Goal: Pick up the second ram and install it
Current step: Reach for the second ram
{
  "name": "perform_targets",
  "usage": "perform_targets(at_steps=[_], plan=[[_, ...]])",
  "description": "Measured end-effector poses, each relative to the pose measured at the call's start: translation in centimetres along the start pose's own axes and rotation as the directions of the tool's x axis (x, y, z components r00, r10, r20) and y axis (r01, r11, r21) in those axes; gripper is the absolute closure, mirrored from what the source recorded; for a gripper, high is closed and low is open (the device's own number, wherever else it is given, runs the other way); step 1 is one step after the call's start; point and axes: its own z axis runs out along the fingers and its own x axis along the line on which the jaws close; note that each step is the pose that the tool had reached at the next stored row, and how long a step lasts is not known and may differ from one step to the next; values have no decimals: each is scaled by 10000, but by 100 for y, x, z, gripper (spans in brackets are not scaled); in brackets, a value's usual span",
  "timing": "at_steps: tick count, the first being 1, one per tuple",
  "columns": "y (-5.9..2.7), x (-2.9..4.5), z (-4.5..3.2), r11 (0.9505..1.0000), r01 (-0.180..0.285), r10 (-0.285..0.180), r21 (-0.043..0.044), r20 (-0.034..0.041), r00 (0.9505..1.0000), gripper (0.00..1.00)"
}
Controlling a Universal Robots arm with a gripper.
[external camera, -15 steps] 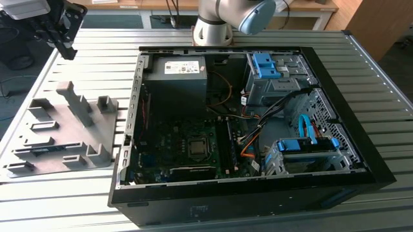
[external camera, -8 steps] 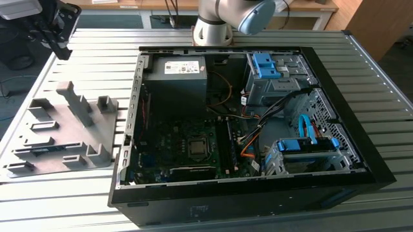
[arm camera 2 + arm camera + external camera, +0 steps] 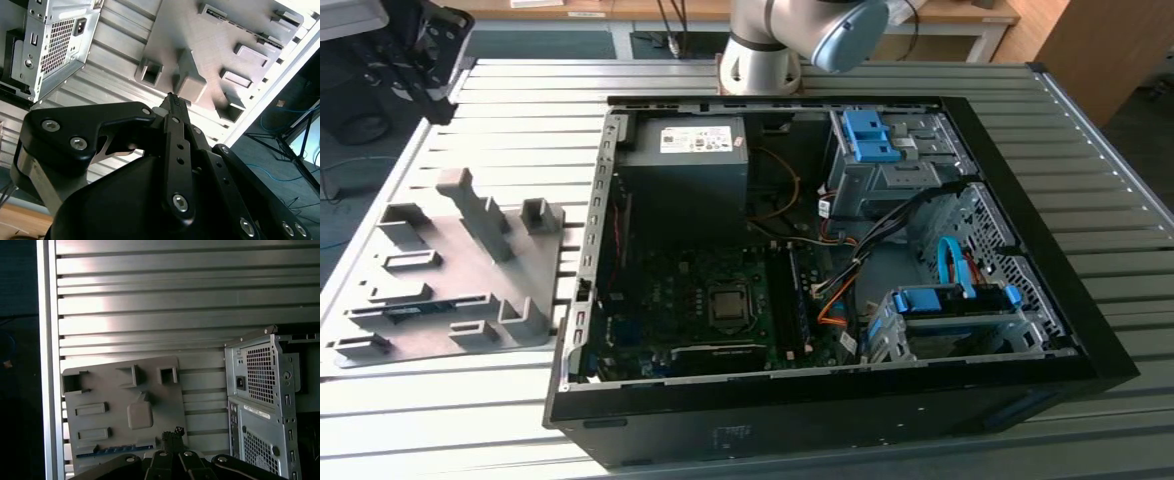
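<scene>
Grey slotted holder (image 3: 454,270) on the exterior view's left has the second ram (image 3: 416,314) lying in a long slot, well apart from the open computer case (image 3: 854,432) on its right, while the gripper (image 3: 172,436) hangs above the holder, clenched on nothing.

The thin blue second ram (image 3: 115,450) sits edge-up in the gray holder (image 3: 105,390).

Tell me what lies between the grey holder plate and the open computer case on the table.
Nothing stands there: in the first wrist view, bare ribbed table separates the grey holder plate from the computer case.
</scene>
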Motion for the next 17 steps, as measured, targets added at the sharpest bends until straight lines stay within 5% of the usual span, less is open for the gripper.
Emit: perform_targets(at_steps=[17], plan=[[-97,131,-1,10000,-1,1,-1,0,10000,90]])
